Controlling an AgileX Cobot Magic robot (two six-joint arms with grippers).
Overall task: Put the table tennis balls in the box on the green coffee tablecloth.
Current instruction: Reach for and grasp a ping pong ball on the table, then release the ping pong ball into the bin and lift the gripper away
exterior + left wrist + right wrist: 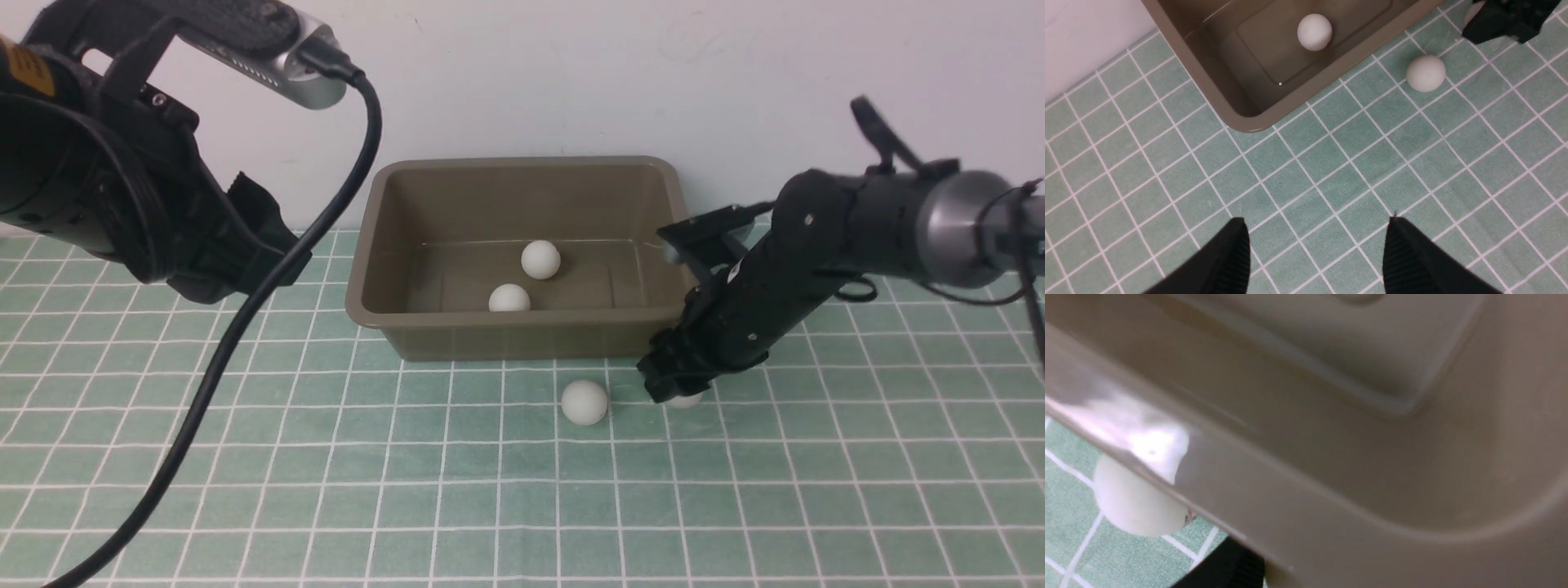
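Currently, two white balls lie inside the olive-brown box [522,339]: one [540,259] sits nearer the back, the other [509,298] just in front of it and slightly to the left, close to the front wall. The box stands on the green checked tablecloth [408,490], near the pale wall [571,73] behind it. A third ball [584,402] rests on the cloth just in front of the box, touching nothing else. A fourth ball [686,400] sits to its right, mostly hidden beneath the right gripper [679,390], which reaches down over it by the box's front right corner. In the front view only a pale sliver of this ball shows under the black fingers. In the right wrist view the third ball lies on the cloth beside one dark finger [1224,567], partly covered by the blurred rim of the box. Whether the fingers are pinching the fourth ball or merely standing around it cannot be told. The left arm [122,188] sits high at the left, well apart from the balls. In the left wrist view the left gripper [1314,253] has its two fingers spread, with only bare cloth between them, and it holds nothing. A black cable [245,327] hangs from the left arm down towards the cloth.
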